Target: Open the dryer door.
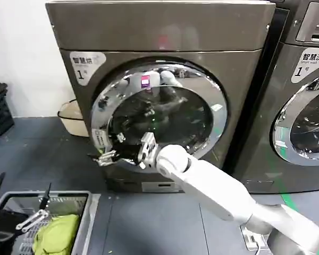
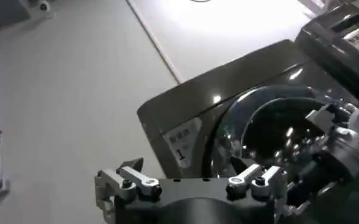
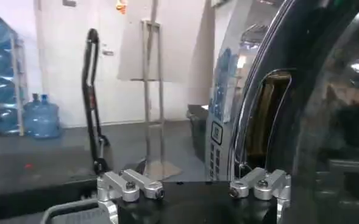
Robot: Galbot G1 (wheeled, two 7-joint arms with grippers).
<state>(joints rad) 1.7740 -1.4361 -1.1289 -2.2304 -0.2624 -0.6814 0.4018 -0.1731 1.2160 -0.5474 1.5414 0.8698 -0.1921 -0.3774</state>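
The right gripper [image 1: 107, 157] sits at the lower left rim of the dryer door [image 1: 159, 114], which fronts its machine [image 1: 159, 32]. Right of that machine stands the neighbouring machine [image 1: 303, 106]. Left of and behind the gripper, a basin [image 1: 72, 117] sits on the floor. Nearer and left, the left gripper [image 1: 34, 215] hangs over a basket [image 1: 69, 199] holding cloth [image 1: 58, 234].

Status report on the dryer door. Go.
Right gripper at the lower left edge of the dryer door. Door looks shut or barely cracked. Left gripper parked low over a basket. Nothing blocking.
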